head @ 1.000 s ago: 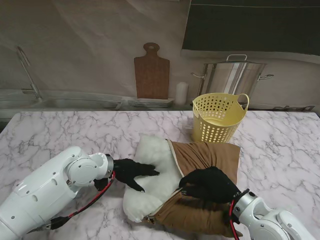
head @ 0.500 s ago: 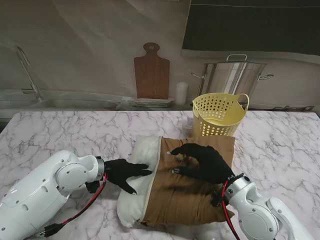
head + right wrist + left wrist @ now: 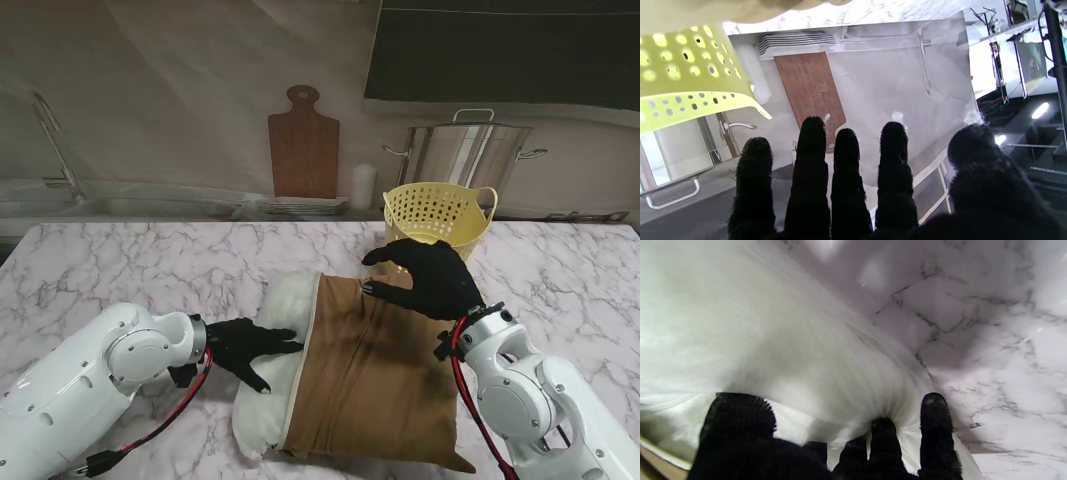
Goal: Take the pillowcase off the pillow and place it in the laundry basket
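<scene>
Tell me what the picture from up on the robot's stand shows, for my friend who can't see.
A white pillow half inside a brown pillowcase lies on a marble table. The left robot hand presses the pillow; the right robot hand hovers open near a yellow laundry basket.

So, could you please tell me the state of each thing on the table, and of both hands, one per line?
pillow: lying flat, mostly inside its case, white end exposed.
pillowcase: not yet off the pillow.
laundry basket: upright, no cloth visible inside.
left hand: fingers pressing into the pillow's exposed end.
right hand: open, fingers spread, raised over the pillowcase's far edge.
</scene>
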Tool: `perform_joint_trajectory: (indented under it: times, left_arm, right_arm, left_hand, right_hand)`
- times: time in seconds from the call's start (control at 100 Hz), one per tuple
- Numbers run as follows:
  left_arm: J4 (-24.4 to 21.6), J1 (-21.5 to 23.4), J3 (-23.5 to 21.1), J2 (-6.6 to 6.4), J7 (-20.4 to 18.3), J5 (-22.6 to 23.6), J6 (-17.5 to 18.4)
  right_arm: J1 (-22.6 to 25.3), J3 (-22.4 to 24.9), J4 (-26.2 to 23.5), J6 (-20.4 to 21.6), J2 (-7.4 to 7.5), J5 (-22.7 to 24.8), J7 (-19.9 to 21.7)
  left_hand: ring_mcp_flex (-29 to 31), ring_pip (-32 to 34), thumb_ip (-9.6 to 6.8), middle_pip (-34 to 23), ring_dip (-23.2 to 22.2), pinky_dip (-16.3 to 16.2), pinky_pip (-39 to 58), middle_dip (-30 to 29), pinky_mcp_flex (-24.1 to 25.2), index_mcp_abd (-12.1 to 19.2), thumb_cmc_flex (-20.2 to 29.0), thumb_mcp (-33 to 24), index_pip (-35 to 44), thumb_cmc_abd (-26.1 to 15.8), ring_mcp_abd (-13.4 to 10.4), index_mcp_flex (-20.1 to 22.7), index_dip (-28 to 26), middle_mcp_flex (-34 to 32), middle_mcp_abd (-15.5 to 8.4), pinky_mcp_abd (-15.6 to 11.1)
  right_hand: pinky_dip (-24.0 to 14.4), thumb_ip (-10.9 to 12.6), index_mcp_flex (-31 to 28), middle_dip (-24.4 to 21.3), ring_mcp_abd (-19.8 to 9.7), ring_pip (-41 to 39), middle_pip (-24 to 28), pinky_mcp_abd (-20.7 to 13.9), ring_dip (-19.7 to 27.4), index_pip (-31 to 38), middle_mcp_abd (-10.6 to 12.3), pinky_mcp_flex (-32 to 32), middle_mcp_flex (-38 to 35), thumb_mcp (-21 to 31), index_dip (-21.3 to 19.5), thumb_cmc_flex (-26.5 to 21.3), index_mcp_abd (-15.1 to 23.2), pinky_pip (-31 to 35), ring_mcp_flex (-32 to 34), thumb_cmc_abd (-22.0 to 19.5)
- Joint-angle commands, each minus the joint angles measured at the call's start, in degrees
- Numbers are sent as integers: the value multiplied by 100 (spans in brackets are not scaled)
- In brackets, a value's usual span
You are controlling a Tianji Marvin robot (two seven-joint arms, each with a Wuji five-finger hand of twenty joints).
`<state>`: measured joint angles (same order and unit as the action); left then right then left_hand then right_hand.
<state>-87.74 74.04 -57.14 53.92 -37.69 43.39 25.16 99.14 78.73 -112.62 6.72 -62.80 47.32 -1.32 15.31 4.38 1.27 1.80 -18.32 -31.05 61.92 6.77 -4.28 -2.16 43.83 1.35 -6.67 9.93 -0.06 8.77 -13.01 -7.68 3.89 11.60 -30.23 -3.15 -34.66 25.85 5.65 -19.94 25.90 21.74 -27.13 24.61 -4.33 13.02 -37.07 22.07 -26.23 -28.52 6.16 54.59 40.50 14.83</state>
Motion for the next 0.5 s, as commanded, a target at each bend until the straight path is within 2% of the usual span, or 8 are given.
perform_joint_trajectory:
  times: [0.0,0.18,0.26,0.33,0.39,0.41,0.49]
  left_arm:
    - [109,147,15,-65,-167,77,58]
    - [15,320,-129,-71,-134,97,199]
    - [-27,408,-225,-72,-120,107,254]
    - [-68,484,-316,-72,-118,109,288]
    - [-100,537,-384,-73,-116,120,328]
    - [-110,551,-403,-74,-120,123,338]
    - [-149,592,-467,-81,-152,136,370]
  right_arm:
    - [-180,-110,114,-19,38,-161,132]
    - [-765,-532,652,-94,98,-181,476]
    - [-1055,-709,933,-133,147,-178,778]
    - [-1275,-837,1135,-162,209,-157,1148]
    - [-1442,-960,1300,-206,259,-85,1410]
    - [-1490,-1008,1341,-244,273,-38,1488]
    - [-1633,-1150,1436,-355,352,316,1880]
  left_hand:
    - [198,171,-92,-152,52,60,-4077,22,37,-88,89,-63,670,573,778,437,-158,-57,201,88]
    - [223,176,-90,-160,56,46,-4076,28,24,-78,96,-62,675,556,776,450,-153,-88,186,84]
    - [228,175,-88,-161,57,42,-4074,30,19,-85,90,-59,677,538,789,452,-152,-96,186,91]
    - [243,181,-87,-167,56,36,-4070,35,13,-82,97,-59,685,538,783,468,-154,-117,186,86]
    - [249,182,-87,-167,55,28,-4057,37,-5,-83,100,-58,689,532,793,478,-155,-125,187,71]
    - [251,183,-87,-167,55,27,-4056,38,-6,-86,102,-59,692,528,794,483,-155,-128,188,71]
    - [256,184,-86,-167,54,25,-4059,41,11,-84,101,-58,700,514,786,499,-158,-134,183,76]
  right_hand:
    - [103,82,165,-53,-46,220,-169,6,103,-162,38,-113,188,58,-58,231,21,-45,-199,75]
    - [334,67,625,-319,-73,707,-535,46,437,-488,165,-263,413,127,57,329,-34,-368,-372,92]
    - [459,58,963,-515,-18,976,-766,60,621,-709,216,-419,643,159,150,406,-37,-607,-579,180]
    - [578,33,1512,-803,-3,1224,-1037,27,823,-1126,250,-597,978,241,334,584,-135,-872,-880,285]
    - [604,-12,1852,-1073,32,1341,-1224,28,966,-1468,142,-650,1329,452,463,938,-304,-988,-1062,462]
    - [574,-50,2014,-1200,71,1346,-1321,33,987,-1643,48,-599,1516,592,514,1196,-366,-989,-1105,571]
    - [480,-165,2372,-1454,118,1366,-1524,83,1002,-2028,-171,-579,1851,940,561,1772,-535,-1000,-1174,769]
